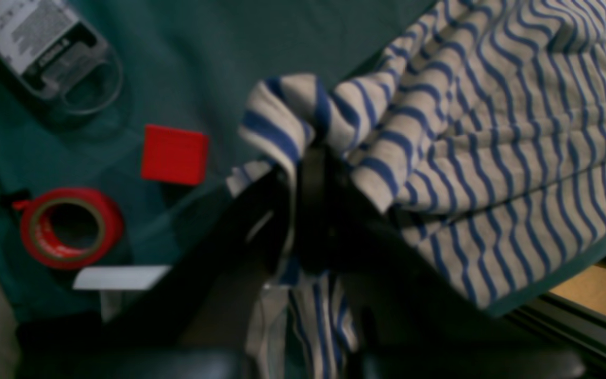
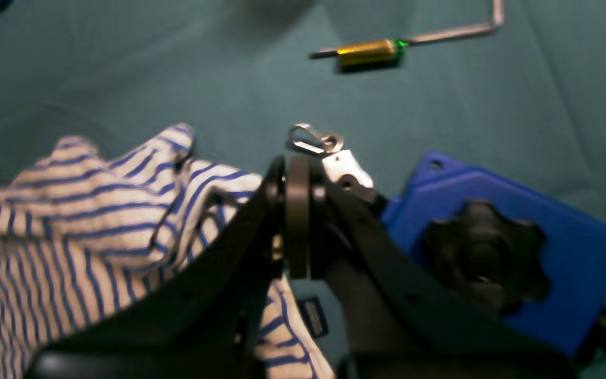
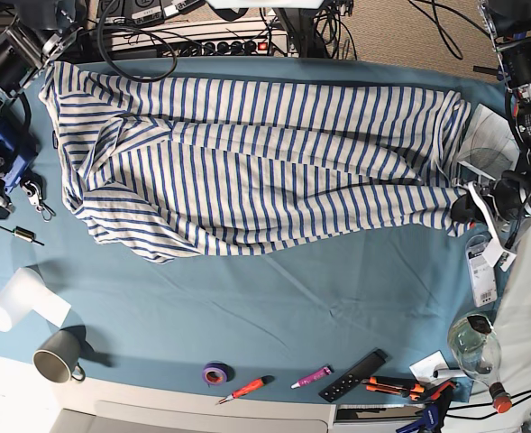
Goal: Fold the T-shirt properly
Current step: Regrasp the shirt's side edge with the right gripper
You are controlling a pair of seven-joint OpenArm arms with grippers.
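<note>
Surface: a table (image 3: 247, 307) under a teal cloth is carrying everything.
Shirt: the T-shirt (image 3: 265, 153) is lying spread across the far half, rumpled.
Left edge: a blue block (image 3: 2, 149), a metal clip (image 3: 38, 200) and a bent key with a brass sleeve (image 3: 14, 233) are lying close together.
Near left corner: a white roll (image 3: 17, 302) and a grey mug (image 3: 56, 356) are resting side by side.
Near edge: purple tape (image 3: 215, 372), a red-handled screwdriver (image 3: 243, 390), a pink pen (image 3: 312, 376) and a black remote (image 3: 355, 374) are lying in a row.
</note>
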